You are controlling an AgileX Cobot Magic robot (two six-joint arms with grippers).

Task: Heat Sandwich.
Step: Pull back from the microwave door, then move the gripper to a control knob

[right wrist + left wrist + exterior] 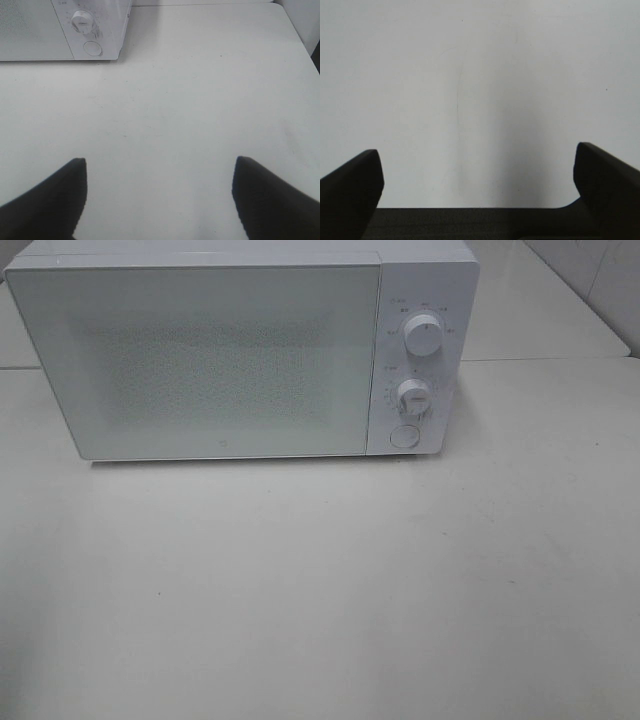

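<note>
The sandwich is out of view in every frame. A white microwave (240,350) stands at the back of the table with its door shut; two dials (423,335) and a round button (403,436) sit on its right panel. Neither arm shows in the exterior high view. My left gripper (477,172) is open over bare pale tabletop, nothing between its dark fingers (350,185). My right gripper (159,192) is open too, empty, over the table, with the microwave's control panel (87,30) some way beyond it.
The pale tabletop (320,590) spreads in front of the microwave. A seam between table sections runs behind the microwave on the right (560,358). The table's edge (300,35) shows in the right wrist view.
</note>
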